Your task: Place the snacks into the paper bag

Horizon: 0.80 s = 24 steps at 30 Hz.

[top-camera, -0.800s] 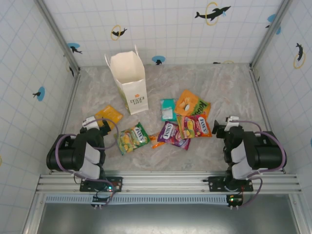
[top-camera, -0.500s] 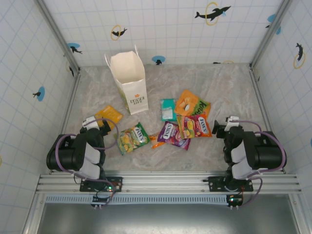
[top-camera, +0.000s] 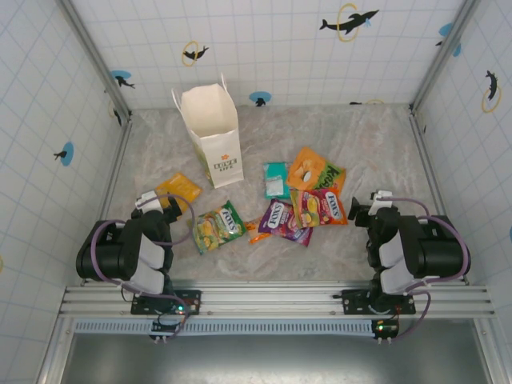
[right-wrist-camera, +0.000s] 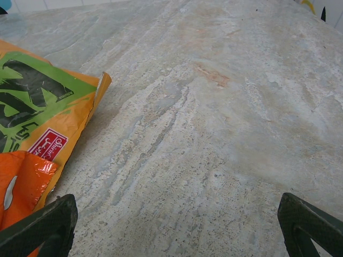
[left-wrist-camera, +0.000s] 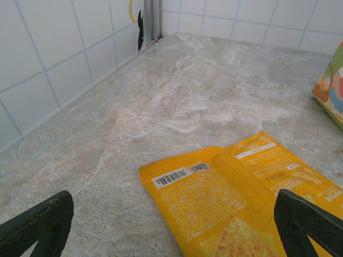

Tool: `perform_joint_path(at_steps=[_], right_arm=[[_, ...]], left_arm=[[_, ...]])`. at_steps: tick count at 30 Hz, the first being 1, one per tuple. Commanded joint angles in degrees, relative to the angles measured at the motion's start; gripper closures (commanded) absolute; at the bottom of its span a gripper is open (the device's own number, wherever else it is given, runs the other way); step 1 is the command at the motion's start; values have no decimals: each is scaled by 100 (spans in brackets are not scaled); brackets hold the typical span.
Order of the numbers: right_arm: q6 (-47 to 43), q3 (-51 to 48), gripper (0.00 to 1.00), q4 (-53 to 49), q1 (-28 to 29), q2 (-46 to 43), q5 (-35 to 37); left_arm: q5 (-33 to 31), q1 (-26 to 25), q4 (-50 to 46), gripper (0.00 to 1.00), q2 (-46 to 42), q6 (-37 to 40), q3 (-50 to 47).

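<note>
- Left gripper [top-camera: 164, 206] [left-wrist-camera: 174, 230]: jaws wide apart, empty, just near of the yellow packet [top-camera: 179, 190] [left-wrist-camera: 236, 198]. The frame edge cuts off the packet's near end in the wrist view.
- Right gripper [top-camera: 362, 212] [right-wrist-camera: 174, 227]: jaws wide apart, empty. Orange packets [right-wrist-camera: 37, 118] are cut off at the left of its wrist view.
- Snacks [top-camera: 296, 204]: lying on the table at centre. Several overlap, so the lower ones are partly hidden.
- Bag [top-camera: 220, 160]: upright, mouth open, far left, apart from the packets.
- Table [top-camera: 376, 144]: marbled grey-beige.
- Walls [top-camera: 272, 56]: white tile with dolphin decals [top-camera: 349, 19].
</note>
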Motion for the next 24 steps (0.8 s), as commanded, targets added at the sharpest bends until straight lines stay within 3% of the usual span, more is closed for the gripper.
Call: perform_joint_path(at_steps=[1, 4, 7, 9, 17, 24], right_arm=[[-25, -21, 2, 151, 33, -44, 50], [-75, 29, 2, 38, 38, -117, -71], [-203, 380, 2, -925, 58, -523, -301], [-254, 607, 2, -1560, 94, -855, -314], [-12, 2109, 2, -4305, 420, -1906, -896], [-90, 3229, 2, -5584, 1460, -2159, -1423]], left_arm=[[60, 29, 24, 2, -55, -12, -182], [-158, 9, 63, 2, -98, -56, -168], [-12, -27, 200, 2, -258, 51, -330], [-338, -169, 158, 2, -538, 101, -373], [-673, -221, -5081, 9, -2883, -870, 1415], [619, -228, -8259, 18, -3300, -1468, 3490]])
